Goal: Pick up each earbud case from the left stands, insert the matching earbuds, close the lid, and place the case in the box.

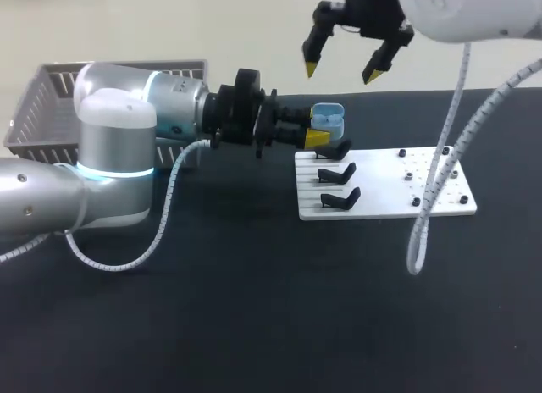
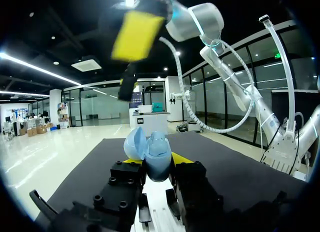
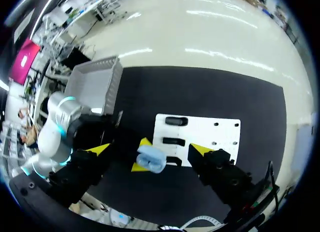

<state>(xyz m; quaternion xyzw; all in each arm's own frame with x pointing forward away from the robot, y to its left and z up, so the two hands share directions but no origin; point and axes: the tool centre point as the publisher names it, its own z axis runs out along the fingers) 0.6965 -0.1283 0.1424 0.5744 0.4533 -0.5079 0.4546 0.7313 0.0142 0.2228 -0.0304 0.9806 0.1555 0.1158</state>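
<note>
Black tabletop [image 1: 254, 308] fills the scene, with a white board [image 1: 381, 185] lying flat on it as the landmark.

The left gripper [image 1: 320, 126] is clamped on a light-blue earbud case [image 1: 327, 115], one yellow-tipped finger on each side. It holds the case in the air over the board's far left corner. The case's lid is hinged open. The left wrist view shows the two shell halves spread apart above the fingers; whether earbuds sit inside cannot be made out.

The right gripper [image 1: 340, 73] hangs higher, above the case and over the board's far edge. Its fingers are spread wide with nothing between them. In the right wrist view the case lies below, between its two yellow tips and well clear of both.

Three black stands [image 1: 336, 174] sit in a row down the board's left part, the farthest one just under the left gripper. Small dark pegs [image 1: 409, 176] dot the board's right part, and the right arm's white cable [image 1: 419, 240] hangs in front of them.

The left arm [image 1: 110, 147] stretches toward the board from its left. A grey basket [image 1: 51, 96] stands farther to the left of the board, behind that arm.
</note>
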